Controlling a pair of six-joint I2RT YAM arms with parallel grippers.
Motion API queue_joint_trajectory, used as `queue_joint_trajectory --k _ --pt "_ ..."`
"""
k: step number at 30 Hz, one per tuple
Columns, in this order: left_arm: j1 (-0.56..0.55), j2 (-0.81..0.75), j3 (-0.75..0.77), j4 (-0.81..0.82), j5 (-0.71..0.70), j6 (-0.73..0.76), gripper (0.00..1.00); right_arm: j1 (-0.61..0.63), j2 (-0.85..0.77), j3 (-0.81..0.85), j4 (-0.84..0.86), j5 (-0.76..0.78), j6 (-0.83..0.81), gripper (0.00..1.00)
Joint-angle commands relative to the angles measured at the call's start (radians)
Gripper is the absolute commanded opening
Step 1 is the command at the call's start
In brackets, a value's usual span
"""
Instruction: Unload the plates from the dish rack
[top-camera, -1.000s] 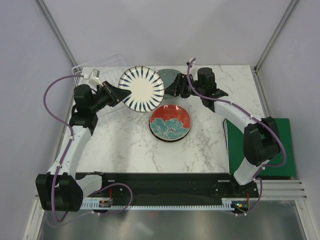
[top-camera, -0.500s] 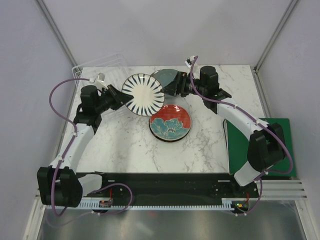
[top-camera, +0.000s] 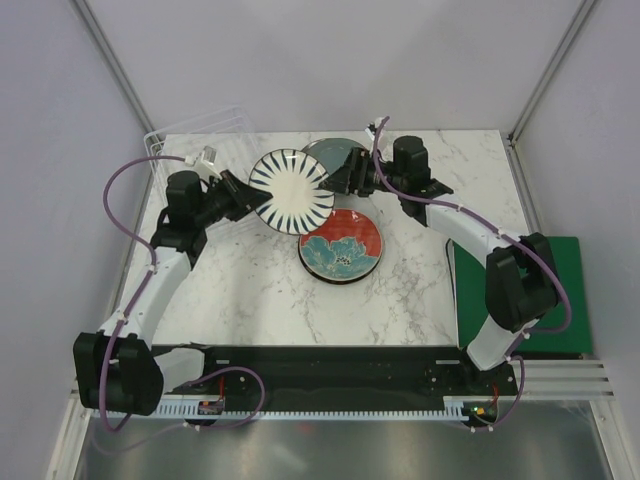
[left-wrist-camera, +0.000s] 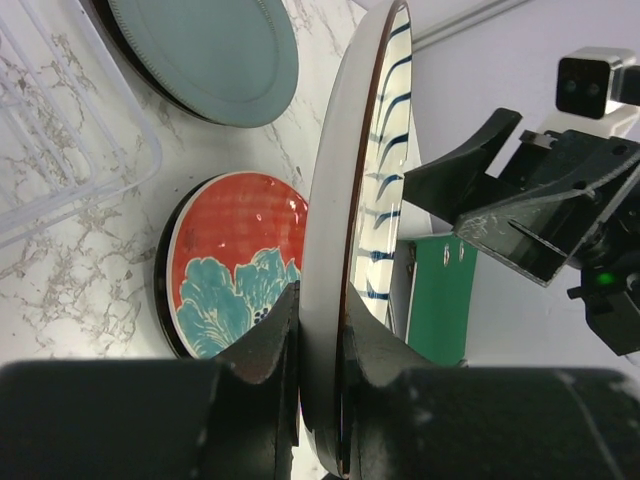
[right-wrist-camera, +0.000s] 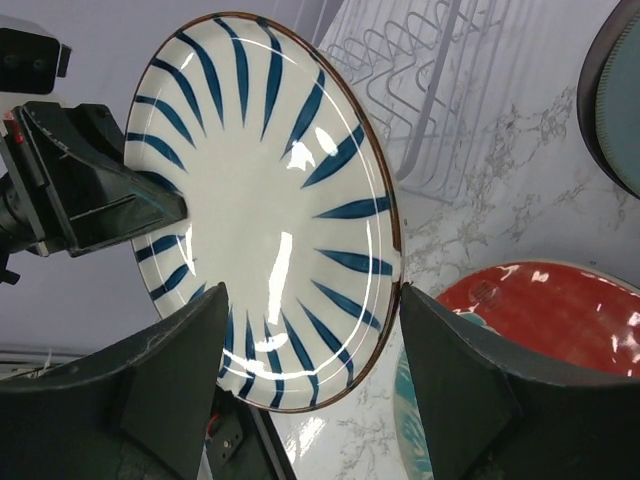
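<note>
My left gripper (top-camera: 258, 196) is shut on the rim of the white plate with dark radial stripes (top-camera: 291, 190) and holds it tilted up above the table. In the left wrist view the jaws (left-wrist-camera: 322, 330) clamp the plate's edge (left-wrist-camera: 345, 200). My right gripper (top-camera: 338, 178) is open and faces the plate. In the right wrist view its fingers (right-wrist-camera: 310, 300) straddle the plate's lower edge (right-wrist-camera: 270, 200). The red plate with teal flowers (top-camera: 342, 245) lies flat below. The grey-teal plate (top-camera: 335, 152) lies behind. The dish rack (top-camera: 195, 125) stands at the back left.
A flat green board (top-camera: 560, 290) lies at the table's right edge beside the right arm. The rack's white wire prongs (right-wrist-camera: 400, 70) and clear tray (left-wrist-camera: 60, 150) show in the wrist views. The red plate (left-wrist-camera: 235, 260) is just under the held plate.
My left arm has lowered the striped plate slightly, close to my right gripper. The right gripper shifted slightly toward it.
</note>
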Motion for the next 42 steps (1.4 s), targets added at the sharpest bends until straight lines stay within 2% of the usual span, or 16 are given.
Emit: queue_joint_trajectory --k 1,5,7,8,10,11,13,15,19,21,22,27,28,33,42 --pt "-0.028 -0.036 0.039 0.156 0.026 -0.007 0.02 0.004 0.035 -0.005 0.089 -0.055 0.034 0.77" --pt "-0.037 -0.03 0.037 0.175 0.04 -0.01 0.02 0.004 0.084 0.017 0.121 -0.089 0.051 0.76" --pt "-0.037 -0.021 0.04 0.183 0.049 -0.01 0.02 0.004 0.102 0.035 0.144 -0.107 0.062 0.72" --pt "-0.037 -0.016 0.042 0.186 0.052 -0.012 0.02 0.004 0.118 0.041 0.15 -0.121 0.069 0.51" --pt "-0.038 -0.005 0.037 0.196 0.052 -0.018 0.02 0.004 0.13 0.051 0.182 -0.129 0.089 0.23" --pt "-0.038 0.001 0.036 0.199 0.051 -0.017 0.02 0.002 0.142 0.054 0.193 -0.137 0.097 0.0" --pt "-0.038 0.019 0.039 0.201 0.05 -0.014 0.02 0.004 0.154 0.057 0.245 -0.164 0.127 0.0" --pt "-0.038 0.037 0.048 0.206 0.049 -0.01 0.08 0.002 0.165 0.055 0.271 -0.158 0.143 0.0" --pt "-0.038 0.12 0.082 0.204 0.064 0.014 0.15 -0.013 0.193 0.119 0.232 -0.143 0.137 0.0" --pt "-0.038 0.175 0.109 0.184 0.055 0.026 0.43 -0.032 0.211 0.143 0.213 -0.125 0.134 0.0" --pt "-0.038 0.192 0.121 0.167 0.034 0.04 0.51 -0.038 0.217 0.17 0.192 -0.108 0.131 0.0" --pt "-0.037 0.266 0.184 0.127 -0.048 0.1 0.71 -0.113 0.292 0.264 0.158 -0.091 0.132 0.0" --pt "-0.037 0.275 0.195 0.103 -0.08 0.129 0.79 -0.13 0.324 0.303 0.137 -0.089 0.131 0.0" --pt "-0.037 0.321 0.273 0.028 -0.186 0.203 0.82 -0.174 0.427 0.437 0.098 -0.069 0.132 0.0" --pt "-0.037 0.285 0.299 -0.064 -0.368 0.327 0.82 -0.223 0.746 0.886 -0.156 0.012 0.094 0.0"
